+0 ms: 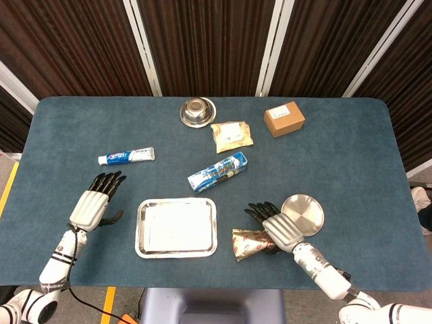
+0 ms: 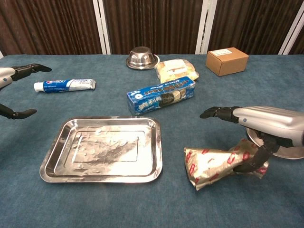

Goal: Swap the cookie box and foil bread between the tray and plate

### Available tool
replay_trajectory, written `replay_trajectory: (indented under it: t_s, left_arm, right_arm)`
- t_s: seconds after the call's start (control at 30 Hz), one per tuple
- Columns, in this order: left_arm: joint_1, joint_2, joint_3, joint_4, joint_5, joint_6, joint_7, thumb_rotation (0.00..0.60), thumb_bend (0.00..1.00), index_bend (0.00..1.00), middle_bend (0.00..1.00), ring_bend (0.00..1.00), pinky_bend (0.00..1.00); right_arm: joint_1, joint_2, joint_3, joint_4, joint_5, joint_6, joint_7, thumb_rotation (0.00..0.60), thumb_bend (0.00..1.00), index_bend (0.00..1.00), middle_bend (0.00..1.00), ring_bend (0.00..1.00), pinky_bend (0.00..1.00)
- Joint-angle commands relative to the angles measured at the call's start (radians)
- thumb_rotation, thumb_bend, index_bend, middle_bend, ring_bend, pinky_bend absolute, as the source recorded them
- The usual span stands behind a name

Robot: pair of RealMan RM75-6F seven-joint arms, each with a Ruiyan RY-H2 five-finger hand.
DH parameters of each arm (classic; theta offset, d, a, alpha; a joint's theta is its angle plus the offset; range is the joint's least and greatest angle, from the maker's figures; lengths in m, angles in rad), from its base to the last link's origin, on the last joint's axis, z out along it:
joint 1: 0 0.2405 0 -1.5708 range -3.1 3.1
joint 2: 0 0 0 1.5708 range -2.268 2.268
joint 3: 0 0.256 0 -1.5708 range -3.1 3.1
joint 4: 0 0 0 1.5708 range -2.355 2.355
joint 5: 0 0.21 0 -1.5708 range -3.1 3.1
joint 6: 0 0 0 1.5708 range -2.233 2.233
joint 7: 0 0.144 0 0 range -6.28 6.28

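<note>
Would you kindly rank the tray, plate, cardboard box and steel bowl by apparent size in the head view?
1. tray
2. plate
3. cardboard box and steel bowl: they look alike, so unranked.

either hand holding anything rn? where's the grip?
The right hand is over the foil bread, its thumb against the right end; it is open and not gripping. The left hand holds nothing.

The tray (image 2: pixel 107 149) and plate (image 1: pixel 303 214) are showing polished, mirror-bright metal; the foil bread (image 2: pixel 216 164) is gleaming in crinkled gold foil, the cookie box (image 2: pixel 161 96) looking glossy, the surface (image 1: pixel 351 162) appearing matt, cloth-like blue
</note>
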Motion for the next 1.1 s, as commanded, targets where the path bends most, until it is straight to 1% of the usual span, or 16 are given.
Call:
replay_trajectory:
  t_s: [0.03,0.1,0.13,0.2,0.27,0.33,0.4,0.43,0.5,0.6,0.63,0.67,0.7,0.8,0.9,1.1]
  left_arm:
    - [0.006,0.001,-0.002,0.009,0.003,0.002,-0.017,0.600,0.33,0.00,0.00,0.00,0.00]
    - [0.010,0.004,-0.001,0.014,0.009,0.005,-0.033,0.600,0.33,0.00,0.00,0.00,0.00]
    - [0.012,0.006,-0.001,0.018,0.012,0.005,-0.045,0.600,0.33,0.00,0.00,0.00,0.00]
    - [0.012,0.006,-0.001,0.028,0.017,0.002,-0.064,0.600,0.33,0.00,0.00,0.00,0.00]
    - [0.012,0.005,-0.002,0.039,0.020,-0.001,-0.079,0.600,0.33,0.00,0.00,0.00,0.00]
    - [0.011,0.002,-0.003,0.054,0.021,-0.007,-0.095,0.600,0.33,0.00,0.00,0.00,0.00]
    - [0.011,-0.002,-0.006,0.067,0.020,-0.011,-0.108,0.600,0.33,0.00,0.00,0.00,0.00]
    - [0.011,-0.005,-0.007,0.075,0.019,-0.013,-0.116,0.600,0.33,0.00,0.00,0.00,0.00]
    - [0.013,-0.008,-0.008,0.087,0.020,-0.013,-0.125,0.600,0.33,0.00,0.00,0.00,0.00]
    - [0.014,-0.008,-0.007,0.090,0.021,-0.013,-0.127,0.600,0.33,0.00,0.00,0.00,0.00]
    - [0.015,-0.007,-0.007,0.095,0.021,-0.014,-0.128,0.600,0.33,0.00,0.00,0.00,0.00]
    - [0.017,-0.006,-0.006,0.100,0.021,-0.014,-0.130,0.600,0.33,0.00,0.00,0.00,0.00]
    - [0.025,0.001,-0.011,0.115,0.010,-0.010,-0.134,0.600,0.33,0.00,0.00,0.00,0.00]
    - [0.031,0.004,-0.014,0.135,0.004,-0.013,-0.145,0.600,0.33,0.00,0.00,0.00,0.00]
    - [0.032,0.003,-0.017,0.157,-0.001,-0.023,-0.157,0.600,0.34,0.00,0.00,0.00,0.00]
    - [0.032,0.001,-0.021,0.187,-0.004,-0.038,-0.180,0.600,0.34,0.00,0.00,0.00,0.00]
  right_arm:
    - [-0.006,0.098,-0.021,-0.047,-0.056,0.022,0.097,0.600,0.22,0.00,0.00,0.00,0.11]
    - [-0.014,0.166,-0.028,-0.077,-0.075,0.034,0.159,0.600,0.22,0.00,0.00,0.00,0.11]
    - [-0.020,0.210,-0.027,-0.093,-0.084,0.047,0.207,0.600,0.22,0.00,0.00,0.00,0.11]
    - [-0.028,0.266,-0.013,-0.098,-0.098,0.083,0.269,0.600,0.22,0.00,0.00,0.00,0.11]
    - [-0.025,0.289,0.008,-0.095,-0.088,0.099,0.311,0.600,0.22,0.00,0.00,0.00,0.10]
    - [0.004,0.272,0.040,-0.060,-0.064,0.084,0.299,0.600,0.22,0.00,0.00,0.00,0.09]
    - [0.052,0.224,0.072,-0.013,-0.018,0.037,0.251,0.600,0.22,0.00,0.00,0.00,0.06]
    - [0.089,0.181,0.094,0.025,0.018,0.002,0.209,0.600,0.22,0.00,0.00,0.00,0.05]
    - [0.146,0.108,0.126,0.093,0.058,-0.032,0.134,0.600,0.22,0.00,0.00,0.00,0.03]
    - [0.160,0.085,0.134,0.114,0.070,-0.038,0.112,0.600,0.22,0.00,0.00,0.00,0.02]
    - [0.182,0.057,0.145,0.140,0.078,-0.046,0.086,0.600,0.22,0.00,0.00,0.00,0.02]
    - [0.222,0.007,0.162,0.190,0.094,-0.066,0.045,0.600,0.22,0.00,0.00,0.00,0.01]
    - [0.322,-0.109,0.188,0.327,0.114,-0.135,-0.045,0.600,0.22,0.00,0.00,0.00,0.01]
    - [0.412,-0.249,0.211,0.505,0.192,-0.191,-0.132,0.600,0.22,0.00,0.00,0.00,0.02]
    - [0.469,-0.344,0.233,0.622,0.245,-0.210,-0.172,0.600,0.22,0.00,0.00,0.00,0.02]
    - [0.561,-0.484,0.269,0.820,0.319,-0.263,-0.183,0.600,0.22,0.00,0.00,0.00,0.02]
